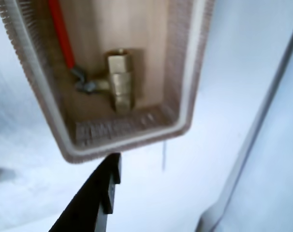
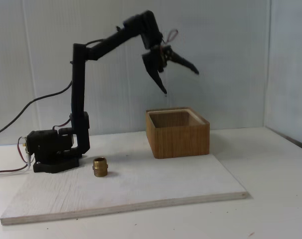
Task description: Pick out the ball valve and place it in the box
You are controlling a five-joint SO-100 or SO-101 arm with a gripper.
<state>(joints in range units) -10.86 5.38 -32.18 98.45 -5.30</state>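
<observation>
**Valve down in the box, jaws spread above**

Upper centre of the wrist view: ball valve (image 1: 118,79) lying on the floor of the box (image 1: 185,96), brass body near the lower wall, red lever running off toward the upper left corner of the frame. Right of centre in the fixed view: same box (image 2: 177,137) sitting on the pale board (image 2: 141,191), gripper (image 2: 181,82) hanging well above its rim, jaws spread wide and holding nothing. One dark finger (image 1: 95,193) poking up from the bottom edge of the wrist view, just below the box wall.

Task by all appearances done; remaining risk lying in the way out. Could clip the box rim with the lower fingertip if swung low across it, nudging the box along the board. Could also drag a cable near the arm's base, left of the fixed view. Brass nipple (image 2: 100,167) standing near the base, lower left of centre, apart from everything and unlikely to be disturbed.

Hard to make out: wrist view blurred, valve stem only a grey smudge; upper end of the lever cut off by the frame edge; second finger out of that frame. Box interior hidden by its walls in the fixed view.
</observation>
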